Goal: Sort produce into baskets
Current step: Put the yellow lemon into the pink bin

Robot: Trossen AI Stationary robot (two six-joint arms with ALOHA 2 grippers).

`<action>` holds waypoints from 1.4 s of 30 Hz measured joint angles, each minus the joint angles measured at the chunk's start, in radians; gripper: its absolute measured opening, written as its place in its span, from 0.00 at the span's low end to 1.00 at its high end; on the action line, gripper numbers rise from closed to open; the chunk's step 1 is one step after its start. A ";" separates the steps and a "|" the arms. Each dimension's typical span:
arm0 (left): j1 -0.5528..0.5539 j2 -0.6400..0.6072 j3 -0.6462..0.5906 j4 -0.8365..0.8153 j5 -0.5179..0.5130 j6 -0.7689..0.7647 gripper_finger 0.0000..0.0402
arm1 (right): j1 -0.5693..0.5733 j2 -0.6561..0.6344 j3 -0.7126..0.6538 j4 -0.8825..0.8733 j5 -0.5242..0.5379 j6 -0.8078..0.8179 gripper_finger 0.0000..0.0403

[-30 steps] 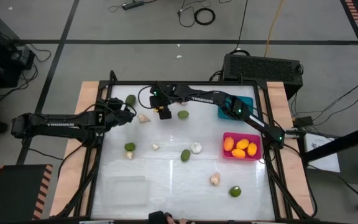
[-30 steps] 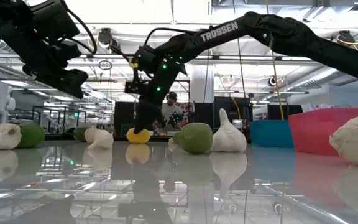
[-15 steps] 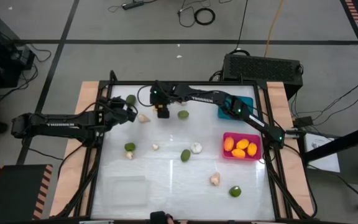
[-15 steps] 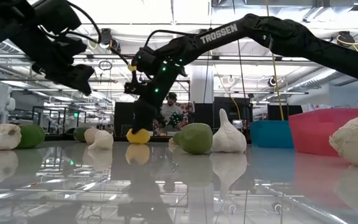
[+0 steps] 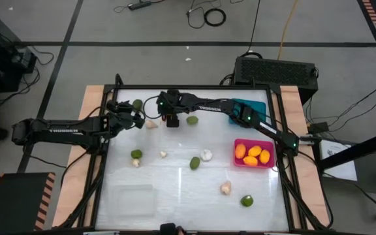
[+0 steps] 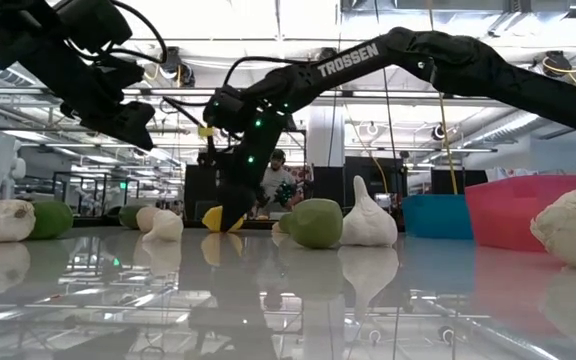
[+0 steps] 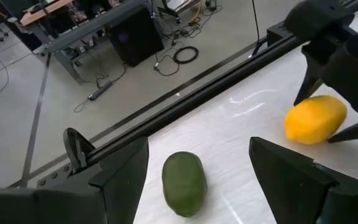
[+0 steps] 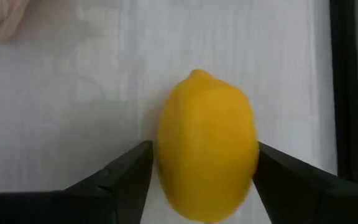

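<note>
Closing now, my right gripper (image 8: 197, 171) has narrowed around the yellow lemon (image 8: 206, 152) on the bench (image 5: 175, 189), upper centre of the overhead frame. My left gripper (image 7: 197, 165) stays spread over a lime (image 7: 183, 183). Pink basket (image 5: 253, 154) next, likely.

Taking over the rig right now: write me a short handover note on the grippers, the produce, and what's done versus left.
Right gripper: fingers on either side of the yellow lemon at the far edge, firm grip not confirmed.
Left gripper: open, hovering over a lime at far left.
Done: four orange fruits in the pink basket.
Left: this lemon, limes and garlic scattered on the table; teal basket contents unseen.
</note>
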 joint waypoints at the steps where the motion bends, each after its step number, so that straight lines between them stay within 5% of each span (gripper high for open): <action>1: 0.000 0.000 0.000 0.000 0.000 0.002 0.71 | 0.002 0.000 0.000 0.006 0.015 -0.005 0.60; 10: 0.000 0.000 0.000 -0.001 0.000 0.017 0.71 | 0.031 -0.010 0.000 0.018 0.074 -0.042 0.41; 19: 0.002 0.000 0.000 -0.003 0.024 0.027 0.71 | 0.094 -0.106 0.000 -0.258 0.148 0.118 0.43; 23: 0.002 0.000 0.000 -0.001 0.025 0.027 0.71 | 0.110 -0.178 0.000 -0.490 0.130 0.280 0.43; 27: 0.002 0.000 0.000 -0.001 0.026 0.027 0.71 | 0.111 -0.242 0.001 -0.682 -0.004 0.410 0.43; 33: 0.002 0.000 0.000 0.000 0.081 0.023 0.71 | 0.116 -0.328 -0.008 -0.822 -0.070 0.508 0.43; 42: 0.002 0.000 0.000 0.001 0.160 -0.003 0.71 | 0.201 -0.645 -0.330 -0.823 -0.065 0.699 0.43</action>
